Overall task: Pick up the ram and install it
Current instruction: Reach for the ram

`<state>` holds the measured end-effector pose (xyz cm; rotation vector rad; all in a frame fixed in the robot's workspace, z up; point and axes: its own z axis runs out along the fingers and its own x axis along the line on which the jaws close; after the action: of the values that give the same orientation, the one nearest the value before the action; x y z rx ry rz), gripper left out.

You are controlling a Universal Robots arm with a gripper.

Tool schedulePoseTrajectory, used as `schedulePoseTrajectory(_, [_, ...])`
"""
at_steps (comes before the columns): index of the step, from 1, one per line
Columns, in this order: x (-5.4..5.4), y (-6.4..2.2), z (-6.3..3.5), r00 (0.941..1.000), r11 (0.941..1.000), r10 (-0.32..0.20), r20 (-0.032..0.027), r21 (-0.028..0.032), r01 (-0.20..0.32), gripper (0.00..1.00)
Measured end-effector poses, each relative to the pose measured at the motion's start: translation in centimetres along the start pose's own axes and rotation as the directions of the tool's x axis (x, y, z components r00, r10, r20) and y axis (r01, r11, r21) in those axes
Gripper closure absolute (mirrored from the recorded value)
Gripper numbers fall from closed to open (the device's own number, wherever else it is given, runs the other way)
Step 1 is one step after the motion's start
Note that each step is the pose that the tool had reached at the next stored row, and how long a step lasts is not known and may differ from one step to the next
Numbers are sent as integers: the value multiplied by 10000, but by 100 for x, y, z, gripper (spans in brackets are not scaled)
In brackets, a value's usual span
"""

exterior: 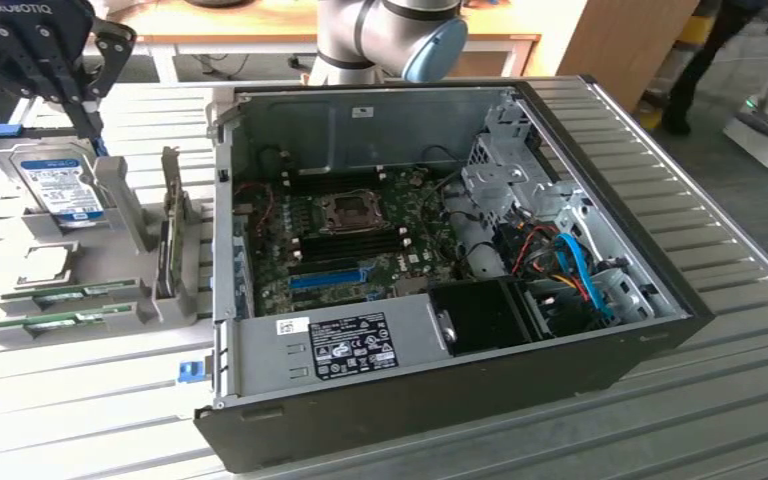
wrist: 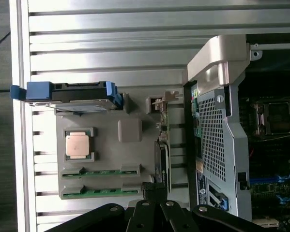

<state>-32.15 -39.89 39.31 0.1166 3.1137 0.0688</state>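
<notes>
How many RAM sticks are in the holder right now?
2. Both lie in the gray holder: the inner ram in the slot next to the CPU, the outer ram in the slot at the holder's edge. More may sit unseen inside the case.

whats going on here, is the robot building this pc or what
A robot arm's black gripper, shut and holding nothing, hangs over a grey plastic parts holder that sits beside an open black computer case on a ribbed metal table. Two long, thin green ram sticks lie untouched in the holder's slots, near a silver hard drive with a blue label. So the ram has not been picked up or installed yet.
</notes>
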Motion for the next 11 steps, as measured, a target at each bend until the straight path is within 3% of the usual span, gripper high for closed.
schedulePoseTrajectory(11, [187, -14, -5, 10000, 10000, 0, 0, 0, 0, 89])
